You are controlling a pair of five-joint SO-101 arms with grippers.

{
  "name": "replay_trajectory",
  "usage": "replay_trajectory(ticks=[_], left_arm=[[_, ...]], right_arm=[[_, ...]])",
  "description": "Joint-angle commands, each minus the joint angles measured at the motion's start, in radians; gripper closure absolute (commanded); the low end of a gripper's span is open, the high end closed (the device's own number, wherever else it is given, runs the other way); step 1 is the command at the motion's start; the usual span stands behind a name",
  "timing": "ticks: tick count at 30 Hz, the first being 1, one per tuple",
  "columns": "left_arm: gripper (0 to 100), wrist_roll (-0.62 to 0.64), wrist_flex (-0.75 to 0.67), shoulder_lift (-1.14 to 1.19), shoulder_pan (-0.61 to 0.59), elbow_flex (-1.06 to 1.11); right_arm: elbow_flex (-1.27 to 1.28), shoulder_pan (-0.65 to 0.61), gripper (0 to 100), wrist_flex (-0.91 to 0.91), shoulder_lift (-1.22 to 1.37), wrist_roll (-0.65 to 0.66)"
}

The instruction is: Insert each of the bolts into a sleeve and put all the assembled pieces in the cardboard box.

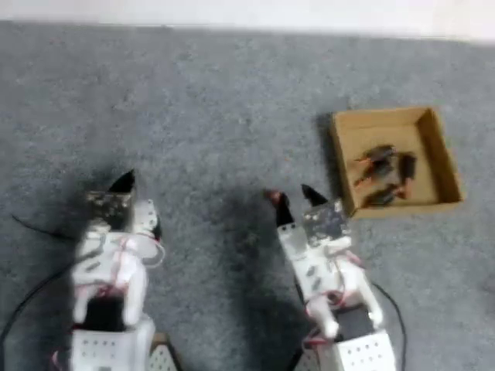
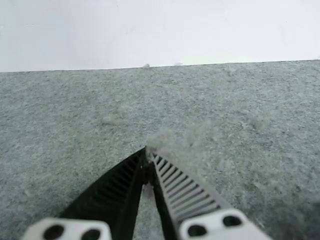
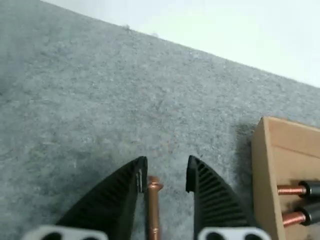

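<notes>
The right tool (image 3: pixel 166 167) stands just beside the cardboard box (image 3: pixel 266 165), on the arms' side of it. Its jaws are parted wider than the bare bolt (image 3: pixel 152 205) between them, which sits close against one jaw (whether it rests on the grey bench (image 1: pixel 232 100) or clings to that jaw I cannot tell). The left tool (image 2: pixel 148 152), well apart from the box, is closed tip to tip on nothing. Inside the box lie assembled pieces (image 1: pixel 384 174), each a copper shank in a black sleeve (image 3: pixel 311 189). I judge this the bolt pickup step. Next the right jaws must close squarely on the shank, and the bolt needs a sleeve before boxing.
</notes>
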Motion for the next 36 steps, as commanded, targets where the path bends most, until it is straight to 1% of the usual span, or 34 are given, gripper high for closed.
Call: replay_trajectory(ticks=[1,10,15,18,22,24,28,33,36], left_arm=[[99,0.008,-0.026,-0.015,-0.005,0.013],[99,0.008,-0.026,-0.015,-0.005,0.013],[99,0.008,-0.026,-0.015,-0.005,0.013],[99,0.009,-0.026,-0.015,0.002,0.013],[99,0.006,-0.025,-0.015,0.042,0.015],[99,0.006,-0.026,-0.015,0.044,0.021],[99,0.006,-0.026,-0.015,0.044,0.021],[99,0.006,-0.026,-0.015,0.044,0.021],[99,0.006,-0.026,-0.015,0.044,0.021]], right_arm=[[0.143,0.005,87.9,0.015,-0.025,-0.003],[0.143,0.01,87.9,0.016,-0.025,-0.003],[0.143,0.005,87.9,0.062,-0.025,0.069],[0.143,0.004,87.9,0.079,-0.025,0.066],[0.139,0.004,87.9,0.084,-0.025,0.052],[0.107,-0.016,87.9,0.09,-0.016,0.054],[0.028,-0.056,87.9,0.107,0.11,0.054],[-0.058,-0.053,87.9,-0.007,0.383,0.052],[-0.094,-0.056,87.9,-0.002,0.529,0.048]])
